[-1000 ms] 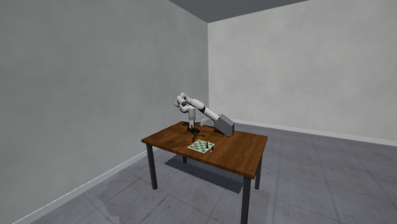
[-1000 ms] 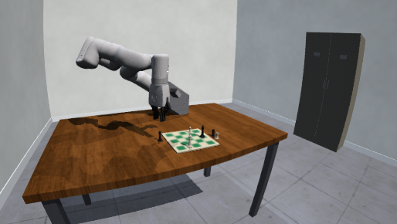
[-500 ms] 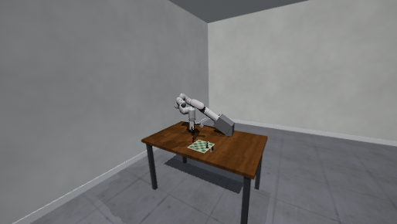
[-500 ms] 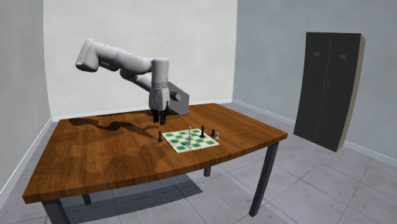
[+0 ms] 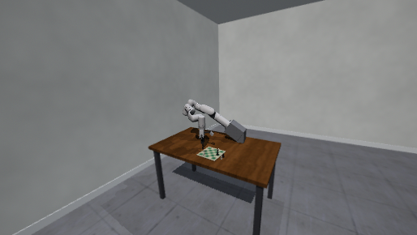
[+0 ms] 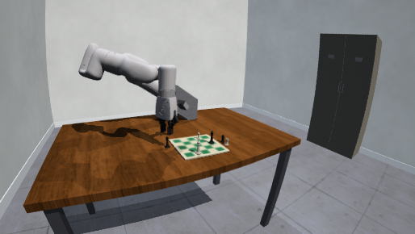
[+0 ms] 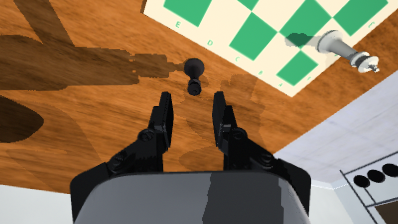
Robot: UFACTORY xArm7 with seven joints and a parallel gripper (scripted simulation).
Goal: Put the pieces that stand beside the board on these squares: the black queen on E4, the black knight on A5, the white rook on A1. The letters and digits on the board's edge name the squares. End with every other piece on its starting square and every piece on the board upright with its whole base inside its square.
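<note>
My gripper point(image 5: 202, 138) point(image 6: 166, 131) point(image 7: 192, 103) is partly open and empty, pointing down. The black queen point(image 6: 167, 143) point(image 7: 194, 70) stands upright on the table beside the board point(image 5: 213, 159) point(image 6: 211, 153) point(image 7: 197, 35). In the wrist view it is just beyond the fingertips, roughly centred between them, untouched. The black knight point(image 5: 223, 155) point(image 6: 223, 139) and the white rook point(image 6: 227, 141) stand close together at the board's opposite side. A tall black piece point(image 5: 217, 151) point(image 6: 211, 137) stands on the board. A tall white piece point(image 6: 198, 148) point(image 7: 340, 45) stands near the A-side corner; another white top shows behind it.
The wooden table point(image 5: 251, 158) point(image 6: 101, 161) point(image 7: 110, 30) carries the arm's grey base point(image 5: 236, 131) point(image 6: 187, 102) behind the board. The arm's shadow lies over the table near the queen. A dark cabinet point(image 6: 343, 93) stands away from the table.
</note>
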